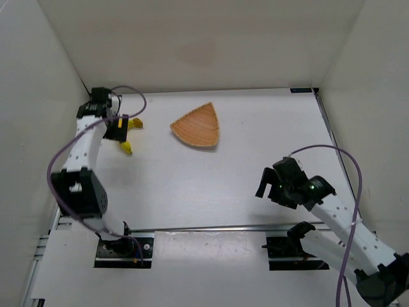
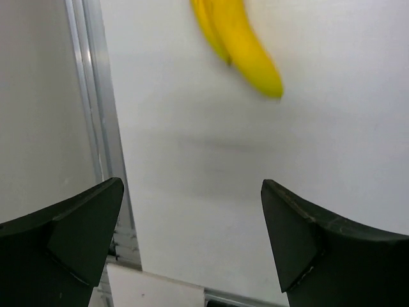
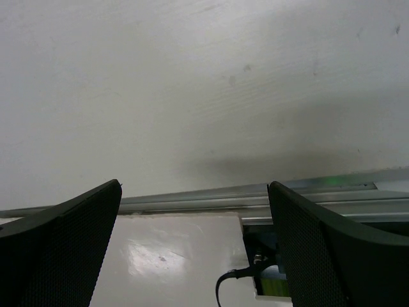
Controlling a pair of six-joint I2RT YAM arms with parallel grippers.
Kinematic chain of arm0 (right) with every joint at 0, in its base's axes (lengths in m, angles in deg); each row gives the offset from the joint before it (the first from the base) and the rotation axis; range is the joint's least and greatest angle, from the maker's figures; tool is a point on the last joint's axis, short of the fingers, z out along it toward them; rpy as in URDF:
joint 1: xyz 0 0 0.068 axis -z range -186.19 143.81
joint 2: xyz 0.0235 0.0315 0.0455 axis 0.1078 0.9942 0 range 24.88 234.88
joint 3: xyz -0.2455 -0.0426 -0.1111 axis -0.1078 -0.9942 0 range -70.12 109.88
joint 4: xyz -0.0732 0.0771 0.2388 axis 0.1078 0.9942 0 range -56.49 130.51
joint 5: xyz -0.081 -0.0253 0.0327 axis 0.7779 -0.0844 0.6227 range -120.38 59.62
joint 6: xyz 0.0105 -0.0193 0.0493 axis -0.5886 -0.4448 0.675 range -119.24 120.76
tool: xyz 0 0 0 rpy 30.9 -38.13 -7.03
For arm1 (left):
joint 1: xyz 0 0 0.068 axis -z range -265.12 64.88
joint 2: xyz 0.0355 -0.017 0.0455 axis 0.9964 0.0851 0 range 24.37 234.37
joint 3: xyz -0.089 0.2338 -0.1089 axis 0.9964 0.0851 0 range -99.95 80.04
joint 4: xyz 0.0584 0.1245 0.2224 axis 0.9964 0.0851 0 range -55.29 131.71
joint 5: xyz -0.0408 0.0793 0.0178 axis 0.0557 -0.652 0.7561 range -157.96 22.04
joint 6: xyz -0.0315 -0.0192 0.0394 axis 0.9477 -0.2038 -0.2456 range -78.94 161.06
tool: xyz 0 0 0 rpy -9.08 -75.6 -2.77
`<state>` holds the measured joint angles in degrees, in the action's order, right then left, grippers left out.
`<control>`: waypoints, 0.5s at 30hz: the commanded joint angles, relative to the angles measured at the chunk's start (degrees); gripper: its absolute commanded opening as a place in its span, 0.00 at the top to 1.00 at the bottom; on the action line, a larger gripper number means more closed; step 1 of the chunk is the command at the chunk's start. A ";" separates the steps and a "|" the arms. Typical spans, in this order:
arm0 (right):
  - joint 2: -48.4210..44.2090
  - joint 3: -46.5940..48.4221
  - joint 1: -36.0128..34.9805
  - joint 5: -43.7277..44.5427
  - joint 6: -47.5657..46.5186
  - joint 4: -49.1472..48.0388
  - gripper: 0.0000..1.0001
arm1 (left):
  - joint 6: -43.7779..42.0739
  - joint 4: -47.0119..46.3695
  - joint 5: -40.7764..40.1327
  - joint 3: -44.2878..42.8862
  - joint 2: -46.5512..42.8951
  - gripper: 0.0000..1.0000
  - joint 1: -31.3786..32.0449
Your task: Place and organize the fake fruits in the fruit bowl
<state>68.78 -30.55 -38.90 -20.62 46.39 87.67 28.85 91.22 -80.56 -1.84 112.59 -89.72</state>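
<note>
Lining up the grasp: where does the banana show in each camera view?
Top external: banana at far left, partly hidden by the left gripper, left of the bowl.
Left wrist: top centre, ahead of the open gripper.
Right wrist: not in view.
Shared landmark: the white table.

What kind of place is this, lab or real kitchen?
Probably a lab test cell: plain white walls box in the table, a metal rail runs along its near edge, sole props a banana and woven bowl.
</note>
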 commanded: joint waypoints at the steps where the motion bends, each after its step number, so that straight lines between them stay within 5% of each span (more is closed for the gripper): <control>1: 5.91 6.03 -0.43 0.17 -3.00 -5.10 0.00 | 5.34 -1.23 1.96 -11.07 11.94 0.00 0.38; 8: 15.06 11.66 -0.95 -0.97 -6.33 -6.43 0.00 | 7.71 -1.23 1.28 -34.62 34.10 0.00 -0.14; 15: 19.81 13.42 -0.95 -2.02 -6.86 -6.43 0.00 | 9.48 -2.28 -2.87 -40.28 44.31 0.00 -0.67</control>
<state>87.31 -19.99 -39.64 -21.56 41.21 81.72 36.68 89.08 -81.30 -39.50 157.95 -89.91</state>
